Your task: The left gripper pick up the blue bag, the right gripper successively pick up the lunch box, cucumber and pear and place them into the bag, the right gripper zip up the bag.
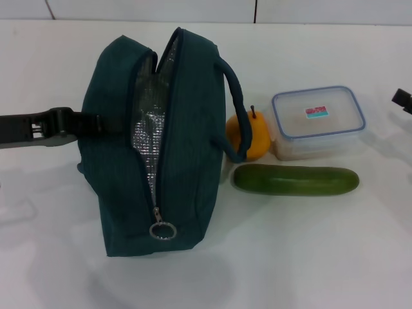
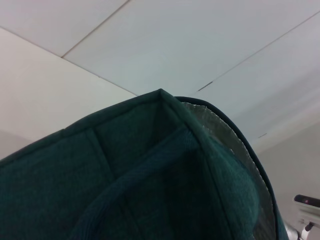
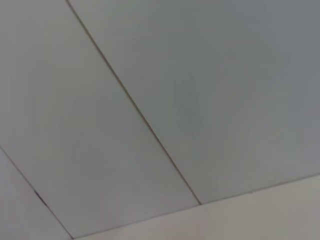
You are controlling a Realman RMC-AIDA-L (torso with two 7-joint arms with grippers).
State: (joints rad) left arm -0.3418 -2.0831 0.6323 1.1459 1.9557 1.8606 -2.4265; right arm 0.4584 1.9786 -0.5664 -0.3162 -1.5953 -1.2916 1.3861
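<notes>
The blue bag (image 1: 154, 148) stands upright at centre-left of the head view, zip mostly undone, foil lining showing thru the gap, ring pull (image 1: 163, 230) low at the front end. It's soft fabric, prob light and floppy, so sides will sag w/o support; best hold looks like the loop handle or top edge, keeping the mouth wide for loading.

The left gripper (image 1: 90, 123) reaches in level from the left edge of frame, tip pressed against the bag's side at about mid-height. Can't tell if it's clenched on fabric or a handle; fingers can't be made out against the bag. Left wrist view is half filled w/ bag cloth and a strip of lining.

Right of the bag: pear (image 1: 252, 136) touching the bag's handle, lunch box (image 1: 317, 121) just beside it, cucumber (image 1: 295, 180) lying in front of both. Box is stiff but smooth plastic, may slip; grip across its short sides.

The right gripper (image 1: 403, 100) barely shows at right edge, well apart from items; state can't be told.
</notes>
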